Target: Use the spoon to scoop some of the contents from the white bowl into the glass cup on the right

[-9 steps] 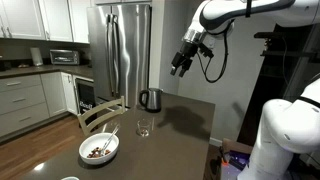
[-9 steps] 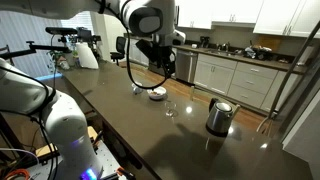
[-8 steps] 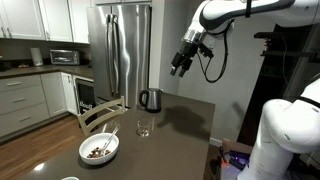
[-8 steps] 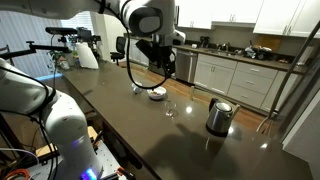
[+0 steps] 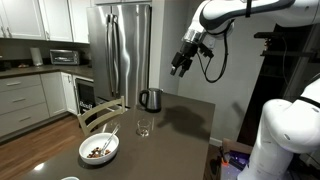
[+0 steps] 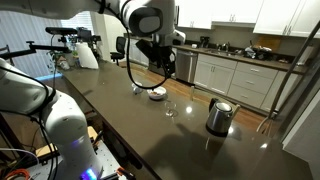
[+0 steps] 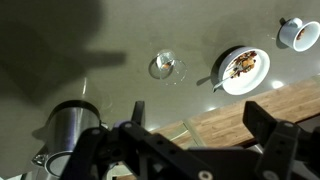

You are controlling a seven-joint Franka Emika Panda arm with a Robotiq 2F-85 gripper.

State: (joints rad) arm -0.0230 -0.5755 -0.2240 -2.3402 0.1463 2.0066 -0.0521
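Note:
The white bowl (image 5: 99, 149) sits near the table's edge with dark brown and reddish contents (image 5: 96, 152) in it. It also shows in an exterior view (image 6: 157, 94) and in the wrist view (image 7: 243, 70). The spoon (image 5: 113, 133) leans on the bowl's rim; its handle shows in the wrist view (image 7: 208, 82). The glass cup (image 5: 144, 127) stands beside the bowl, also in an exterior view (image 6: 171, 108) and the wrist view (image 7: 166, 67). My gripper (image 5: 181, 65) hangs high above the table, open and empty; its fingers frame the wrist view (image 7: 200, 125).
A steel kettle (image 5: 150, 99) with a black handle stands behind the cup, also in the wrist view (image 7: 68, 128). A white mug (image 7: 297, 32) sits beyond the bowl. A chair (image 5: 100, 113) stands at the table's edge. Fridge and kitchen counters lie behind.

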